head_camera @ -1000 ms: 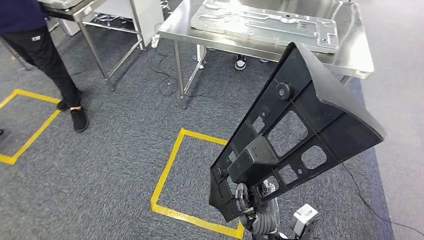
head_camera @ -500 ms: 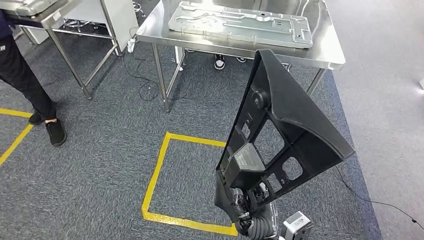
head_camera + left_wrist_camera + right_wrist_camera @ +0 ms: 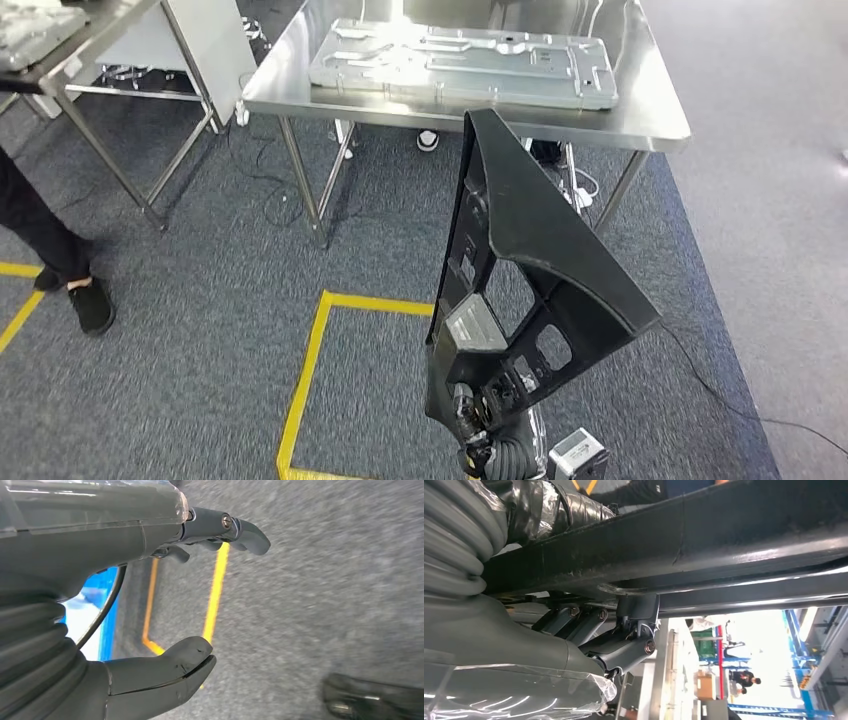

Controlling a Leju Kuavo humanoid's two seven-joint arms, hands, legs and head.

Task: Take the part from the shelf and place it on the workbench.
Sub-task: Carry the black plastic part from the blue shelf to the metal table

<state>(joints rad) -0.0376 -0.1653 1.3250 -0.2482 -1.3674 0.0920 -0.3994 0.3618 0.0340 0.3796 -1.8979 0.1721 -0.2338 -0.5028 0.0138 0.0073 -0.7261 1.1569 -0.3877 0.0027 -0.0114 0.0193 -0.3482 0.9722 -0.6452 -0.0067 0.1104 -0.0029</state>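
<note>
A large black plastic part (image 3: 530,270), wedge-shaped with cut-out windows, stands up in front of me in the head view. My right hand (image 3: 480,425) grips its lower end. In the right wrist view the part (image 3: 704,540) runs as a black bar with my right hand's fingers (image 3: 624,640) hooked around its edge. The steel workbench (image 3: 660,125) stands ahead, beyond the part's tip, bearing a flat metal panel (image 3: 460,62). My left hand (image 3: 190,595) hangs over the carpet, fingers and thumb apart, holding nothing.
A yellow tape square (image 3: 330,340) marks the grey carpet before the workbench. A second steel table (image 3: 95,35) stands far left. A person's dark leg and shoe (image 3: 70,290) are at the left edge. A cable (image 3: 740,410) trails on the floor at right.
The whole view has shifted as I turned and walked: the workbench is now nearer and more centred. The part stays in my right hand, now more upright.
</note>
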